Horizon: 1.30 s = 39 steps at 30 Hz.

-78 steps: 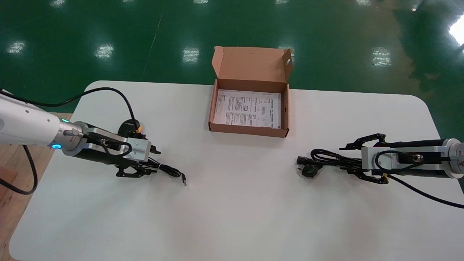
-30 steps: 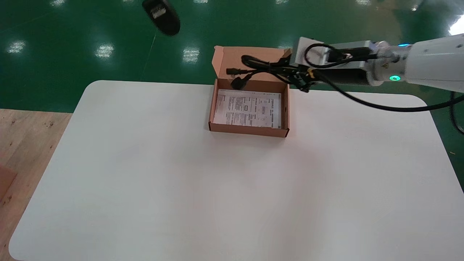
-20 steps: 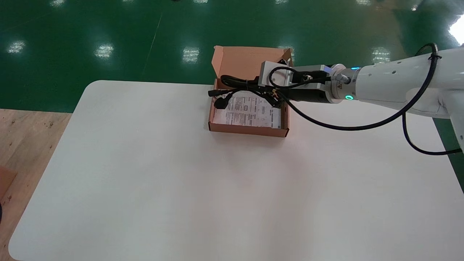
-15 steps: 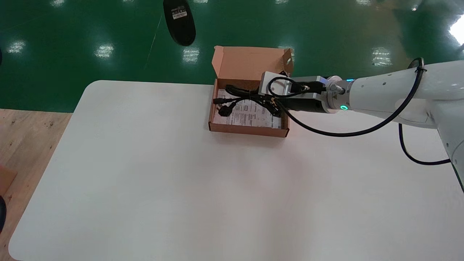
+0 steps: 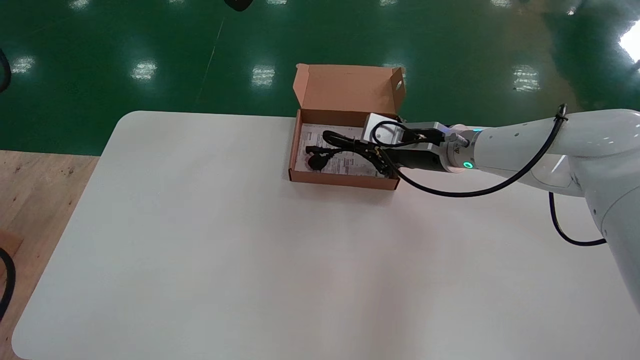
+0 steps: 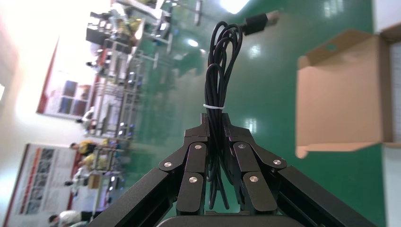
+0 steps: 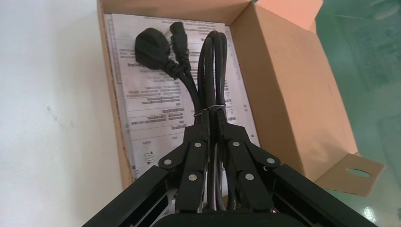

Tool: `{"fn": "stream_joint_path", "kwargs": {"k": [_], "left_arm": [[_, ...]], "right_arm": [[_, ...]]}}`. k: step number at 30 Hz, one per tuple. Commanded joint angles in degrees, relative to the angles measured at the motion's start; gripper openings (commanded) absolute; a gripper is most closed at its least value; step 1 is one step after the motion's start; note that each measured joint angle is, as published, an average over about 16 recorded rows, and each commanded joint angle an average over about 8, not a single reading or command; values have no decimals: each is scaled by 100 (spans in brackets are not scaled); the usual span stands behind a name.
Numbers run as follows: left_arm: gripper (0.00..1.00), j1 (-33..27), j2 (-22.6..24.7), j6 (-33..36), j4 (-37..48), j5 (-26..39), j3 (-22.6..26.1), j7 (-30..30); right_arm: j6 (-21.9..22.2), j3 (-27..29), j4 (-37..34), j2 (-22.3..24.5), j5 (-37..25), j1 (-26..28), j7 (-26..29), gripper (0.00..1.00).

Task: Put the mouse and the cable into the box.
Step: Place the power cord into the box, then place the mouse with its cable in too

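the right gripper (image 7: 213,124) has its jaws pinched on the tied black cable (image 7: 208,71), whose loops and plugs reach out past the fingertips over the printed sheet (image 7: 151,109) inside the open box (image 7: 283,94). the left gripper (image 6: 215,124), raised over the green floor, is clamped on the coiled mouse cord (image 6: 218,61).

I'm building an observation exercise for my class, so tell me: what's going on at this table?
The right gripper is shut on a bundled black power cable, holding it inside the open cardboard box, with the plugs low over the printed sheet on its floor. It has not let go. The left gripper is up off the white table, shut on the thin coiled mouse cord.
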Motion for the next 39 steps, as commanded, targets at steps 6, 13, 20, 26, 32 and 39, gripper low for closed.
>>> {"fn": "stream_joint_path", "kwargs": {"k": [6, 13, 20, 26, 32, 39], "left_arm": [[0, -5, 220, 181, 314, 12, 45, 187], [0, 368, 704, 143, 740, -265, -103, 559], [0, 1093, 1229, -167, 1002, -482, -161, 913], [0, 1873, 1342, -832, 522, -795, 0, 771], [0, 2449, 1336, -1422, 424, -1397, 205, -240], [0, 2826, 1324, -1799, 642, -2183, 297, -2231]], "right_arm": [[109, 5, 14, 65, 65, 65, 50, 100], [-219, 169, -75, 681, 297, 599, 153, 100], [-1033, 187, 54, 1558, 316, 989, -443, 100], [-1350, 138, -79, 2197, 228, 1125, -895, 100], [-1355, 20, -332, 2570, 45, 1150, -998, 100], [-1674, -79, -446, 2808, -98, 1188, -1031, 100]]}}
